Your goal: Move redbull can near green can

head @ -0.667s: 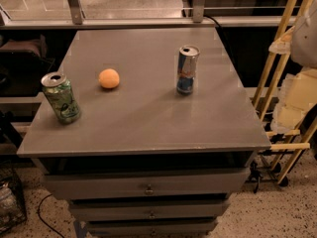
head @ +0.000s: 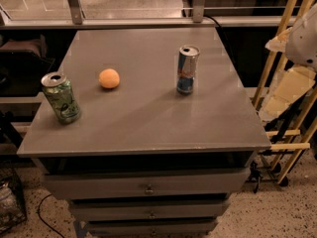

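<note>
The redbull can (head: pixel 187 69) is slim, blue and silver with a small red mark. It stands upright on the grey cabinet top (head: pixel 148 123), right of centre. The green can (head: pixel 61 97) is wider, light green with dark swirls. It stands upright near the left edge, well apart from the redbull can. Pale parts of my arm (head: pixel 304 36) show at the right edge, beside the cabinet and off its top. My gripper itself is partly in view.
An orange ball (head: pixel 109 78) lies on the top between the two cans, closer to the green one. Yellow wooden frame bars (head: pixel 277 63) stand right of the cabinet. Drawers (head: pixel 148 187) are below the front edge. A glass railing runs behind.
The cans and the ball have not moved. The view has not shifted, but the arm parts at the right edge sit a little differently.
</note>
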Motion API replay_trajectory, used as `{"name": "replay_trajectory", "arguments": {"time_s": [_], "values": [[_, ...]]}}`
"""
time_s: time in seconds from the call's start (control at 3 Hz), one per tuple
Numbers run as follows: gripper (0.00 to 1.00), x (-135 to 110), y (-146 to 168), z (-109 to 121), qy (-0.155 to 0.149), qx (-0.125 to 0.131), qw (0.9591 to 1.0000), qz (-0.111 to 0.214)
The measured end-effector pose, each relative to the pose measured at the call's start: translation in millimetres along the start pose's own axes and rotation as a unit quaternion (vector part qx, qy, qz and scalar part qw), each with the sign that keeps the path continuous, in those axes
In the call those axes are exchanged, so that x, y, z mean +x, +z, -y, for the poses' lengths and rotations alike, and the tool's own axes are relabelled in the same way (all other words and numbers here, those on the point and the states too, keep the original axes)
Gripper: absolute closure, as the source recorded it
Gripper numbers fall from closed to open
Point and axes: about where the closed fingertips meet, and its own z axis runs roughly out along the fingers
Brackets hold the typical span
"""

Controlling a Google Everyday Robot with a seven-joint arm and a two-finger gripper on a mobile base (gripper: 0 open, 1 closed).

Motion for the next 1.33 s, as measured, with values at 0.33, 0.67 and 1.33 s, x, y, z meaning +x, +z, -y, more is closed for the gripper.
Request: {"name": "replay_trajectory", "arguments": {"time_s": [0.33,0.67,1.33], "values": [[0.0,-8.7,37.8,30.5,0.033,0.005,0.9964,0.078],[0.0,-32.6,75.8,56.4,0.075,0.001,0.9811,0.179],[0.0,-69.3,94.1,67.5,0.094,-0.022,0.9582,0.269]]}}
